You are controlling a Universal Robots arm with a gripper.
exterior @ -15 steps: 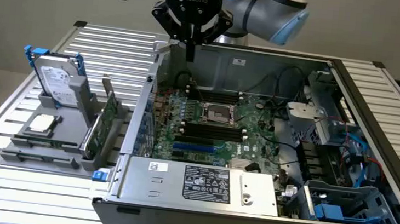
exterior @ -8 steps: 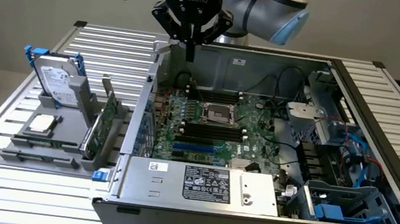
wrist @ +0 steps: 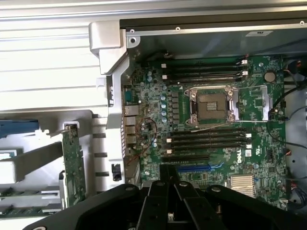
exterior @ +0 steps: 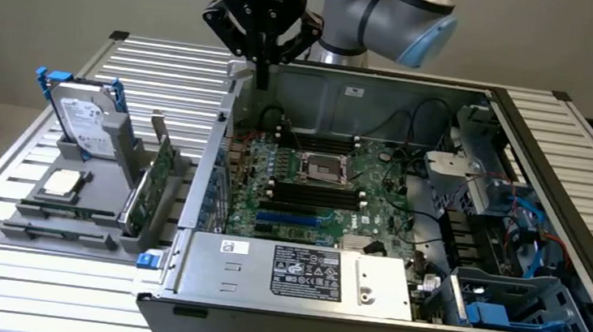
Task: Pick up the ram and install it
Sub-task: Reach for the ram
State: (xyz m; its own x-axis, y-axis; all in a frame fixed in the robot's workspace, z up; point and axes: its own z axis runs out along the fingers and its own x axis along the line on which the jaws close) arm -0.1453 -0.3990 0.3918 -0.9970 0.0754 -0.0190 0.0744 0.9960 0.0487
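Nearest, the gripper (wrist: 168, 173), jaws pressed together and empty, hovers over the computer case (exterior: 212, 166); the ram (exterior: 63, 211) lies well apart in the gray holder (exterior: 56, 235) toward the exterior view's left, lengthwise along the tabletop (exterior: 33, 296) near edge.

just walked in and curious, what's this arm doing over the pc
The robot arm's hand hangs shut above the back corner of the open computer case, on the exterior view's left, with nothing visibly in it. What looks like the ram lies in the grey holder beside the case. The motherboard's black memory slots look empty, so nothing is installed yet.
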